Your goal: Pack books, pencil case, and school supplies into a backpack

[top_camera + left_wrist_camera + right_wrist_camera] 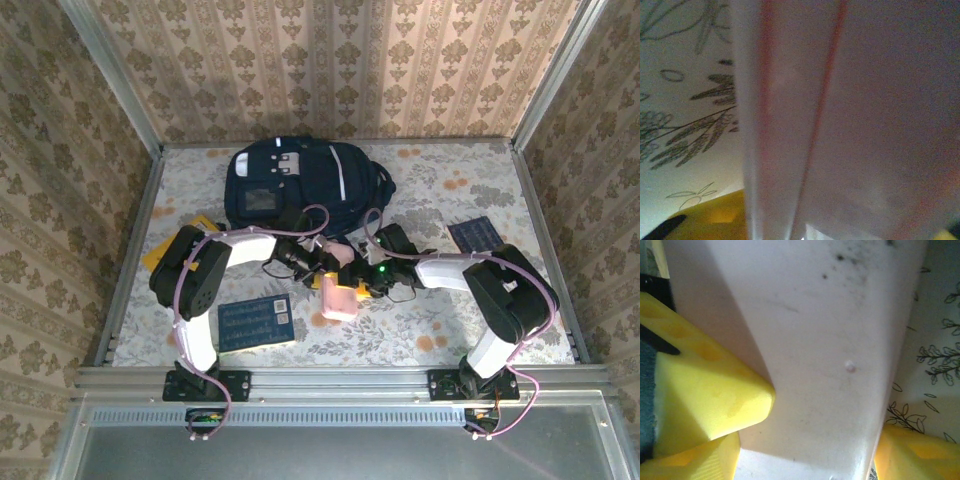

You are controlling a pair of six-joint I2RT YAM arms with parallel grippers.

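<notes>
The pale pink pencil case [338, 300] hangs upright just in front of the navy backpack [300, 185], between my two grippers. My right gripper [358, 280] is shut on it. In the right wrist view its yellow fingers [715, 390] press both sides of the case [840, 340]. My left gripper [318, 268] is at the case's upper left. In the left wrist view the case [865, 125] is very close and one yellow finger [710, 220] lies beside it. The blue book [255, 322], yellow book [165, 250] and dark navy book [478, 235] lie flat. The school supplies are out of view.
The backpack lies flat at the back centre of the floral tablecloth [440, 320]. Metal rails edge the table on the left [130, 250] and right [545, 250]. The yellow book is partly under the left arm [195, 265].
</notes>
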